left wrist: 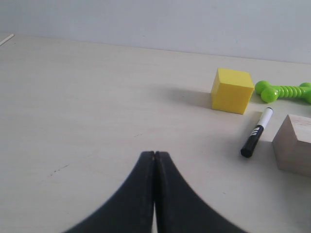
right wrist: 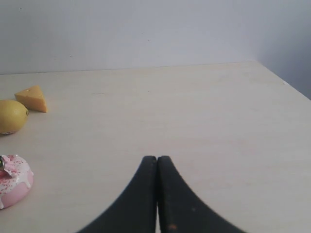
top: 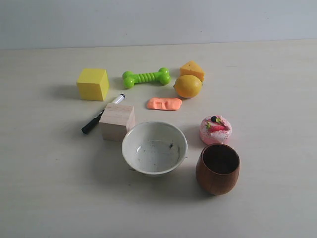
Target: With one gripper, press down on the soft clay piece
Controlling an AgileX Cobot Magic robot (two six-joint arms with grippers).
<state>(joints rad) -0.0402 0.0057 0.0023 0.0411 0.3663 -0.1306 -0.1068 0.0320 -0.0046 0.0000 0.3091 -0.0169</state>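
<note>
Salmon-orange, the soft clay piece (top: pixel 164 103) is lying untouched between the lemon (top: pixel 187 86) and the white bowl (top: pixel 154 148). No approach is being made yet: the left gripper (left wrist: pixel 154 154) and right gripper (right wrist: pixel 157 158) are being held clenched and empty. Next, one is likely needing to be carried above the clay, then lowered.

Left gripper (left wrist: pixel 155 155) is closed up tight, black fingers (left wrist: pixel 133 199) pressed together tip to tip, pointing out low over the table (left wrist: pixel 73 97). Right gripper (right wrist: pixel 157 159) same deal over the table, clamped together on nothing.
</note>
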